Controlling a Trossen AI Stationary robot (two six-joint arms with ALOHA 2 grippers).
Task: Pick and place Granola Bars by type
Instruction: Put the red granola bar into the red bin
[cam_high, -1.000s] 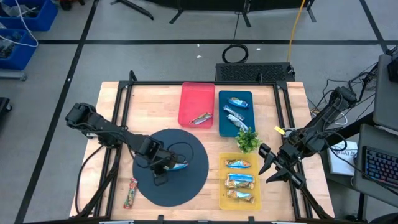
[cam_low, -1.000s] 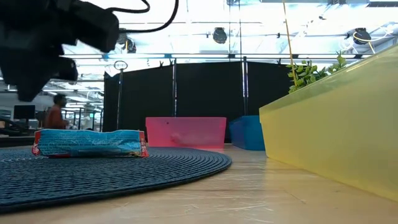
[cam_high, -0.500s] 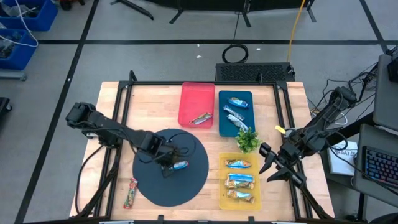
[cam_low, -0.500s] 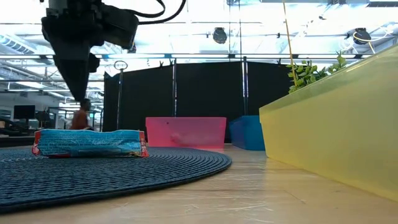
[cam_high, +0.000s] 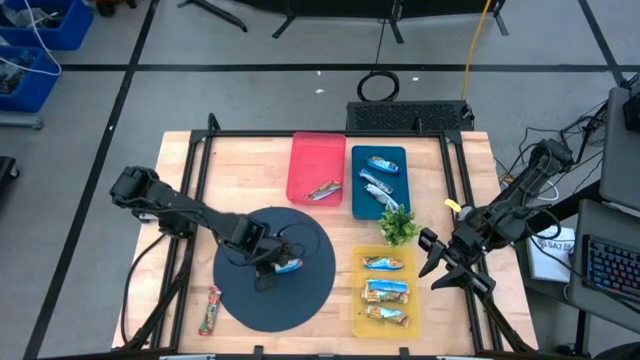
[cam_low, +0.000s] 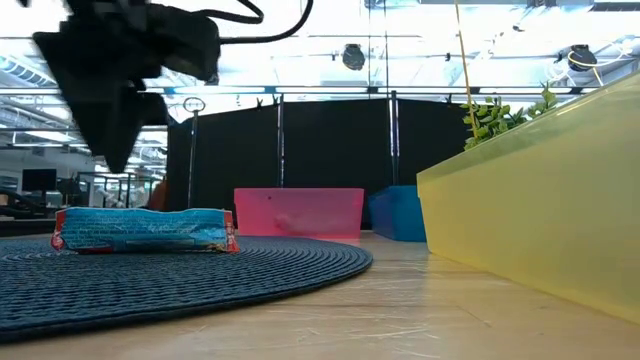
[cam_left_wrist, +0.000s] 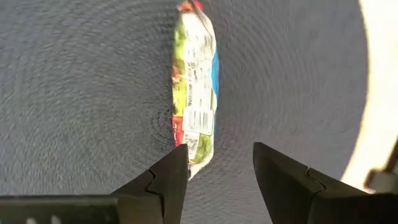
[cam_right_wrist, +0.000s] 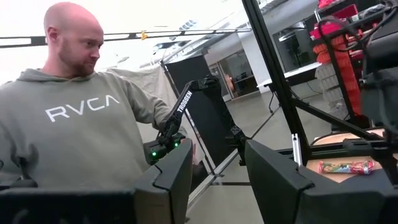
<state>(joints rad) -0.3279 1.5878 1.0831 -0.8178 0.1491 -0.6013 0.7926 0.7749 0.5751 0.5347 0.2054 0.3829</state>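
On the dark mat (cam_high: 305, 290), a blue-wrapped granola bar (cam_high: 288, 266) lies under the left gripper's (cam_left_wrist: 216, 163) released jaws.

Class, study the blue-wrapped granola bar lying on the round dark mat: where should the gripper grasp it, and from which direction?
Grip the blue-wrapped granola bar across its narrow middle, coming straight down. It lies flat on the mat, so only its long edges offer opposing faces. The open left gripper hovers over one end.

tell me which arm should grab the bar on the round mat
Left. The left gripper hangs open right over the blue-wrapped granola bar; the right gripper waits beyond the yellow tray.
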